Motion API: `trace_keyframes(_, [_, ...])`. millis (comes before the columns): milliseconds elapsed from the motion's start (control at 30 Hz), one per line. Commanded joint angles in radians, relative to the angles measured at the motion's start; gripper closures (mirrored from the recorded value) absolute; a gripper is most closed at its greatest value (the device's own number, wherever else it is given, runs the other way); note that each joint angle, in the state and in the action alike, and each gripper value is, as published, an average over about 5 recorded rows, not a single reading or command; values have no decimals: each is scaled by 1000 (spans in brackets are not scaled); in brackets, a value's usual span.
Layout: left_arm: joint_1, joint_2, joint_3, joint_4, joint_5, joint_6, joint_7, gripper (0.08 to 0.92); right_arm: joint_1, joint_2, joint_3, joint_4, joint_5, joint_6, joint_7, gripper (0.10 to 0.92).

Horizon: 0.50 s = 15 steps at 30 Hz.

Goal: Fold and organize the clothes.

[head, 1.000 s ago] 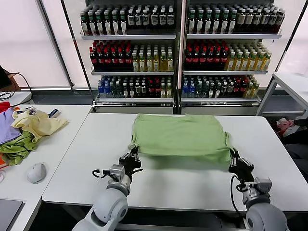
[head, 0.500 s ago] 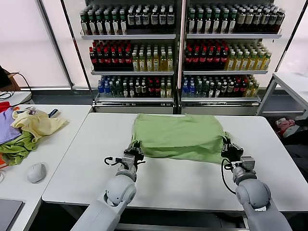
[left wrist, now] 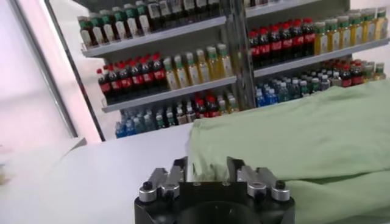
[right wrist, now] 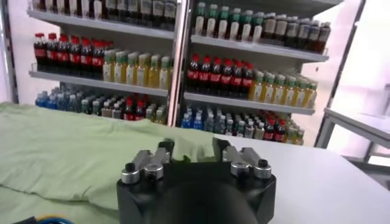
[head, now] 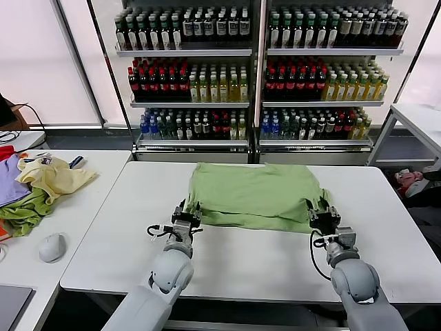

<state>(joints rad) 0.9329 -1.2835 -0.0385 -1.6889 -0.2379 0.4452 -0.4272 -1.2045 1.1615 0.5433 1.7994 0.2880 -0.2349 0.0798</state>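
Open both grippers, left (head: 187,212) and right (head: 322,214), to let go of the shirt (head: 255,193) hem corners.

Both arms reach forward over the near part of the table (head: 103,227), with the wrists low and the grippers pointing away from the robot. The left gripper (head: 187,213) sits at the near left corner of the shirt (head: 255,193), and its two fingers (left wrist: 178,170) look spread a little with the cloth edge lying between them, though it is hard to tell if they are pinching it. The right gripper (head: 321,213) sits at the shirt's near right corner, its fingers (right wrist: 164,148) also set apart with cloth between them.
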Motion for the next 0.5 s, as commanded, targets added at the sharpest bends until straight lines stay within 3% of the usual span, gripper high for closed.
trace_keyframes(33, [63, -1, -21, -5, -32, -11, 3, 352, -116, 4, 97, 42, 26, -17, 41, 285])
trace_keyframes(133, [6, -8, -16, 64, -60, -1, 5, 266, -84, 1, 90, 2, 69, -64, 65, 224])
trace_keyframes(267, [-54, -15, -5, 133, -93, 9, 4, 190, -20, -4, 58, -46, 128, -137, 83, 204])
trace_keyframes(400, [-85, -20, 5, 172, -103, 21, 0, 185, 31, -8, 14, -79, 149, -200, 92, 203])
trace_keyframes(500, [-93, -21, 8, 186, -108, 34, -2, 231, 53, -9, -13, -95, 151, -217, 91, 208])
